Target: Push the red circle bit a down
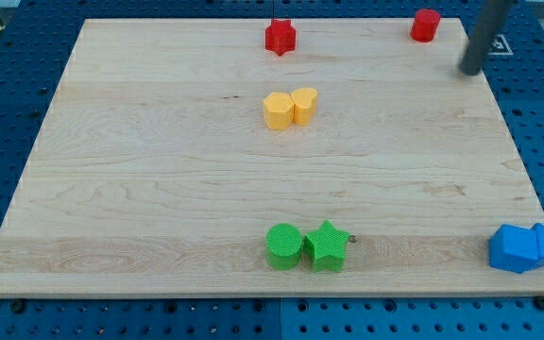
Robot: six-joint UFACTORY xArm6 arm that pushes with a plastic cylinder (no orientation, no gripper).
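Observation:
The red circle block (425,25) stands near the view's top right corner of the wooden board (159,189). My tip (469,69) is the lower end of a dark rod coming in from the top right. It sits to the right of and a little below the red circle, apart from it, close to the board's right edge.
A red star block (280,37) sits at top centre. A yellow hexagon (277,110) and a yellow heart (304,104) touch near the middle. A green circle (284,246) and a green star (327,246) sit at bottom centre. Two blue blocks (526,248) lie at the bottom right edge.

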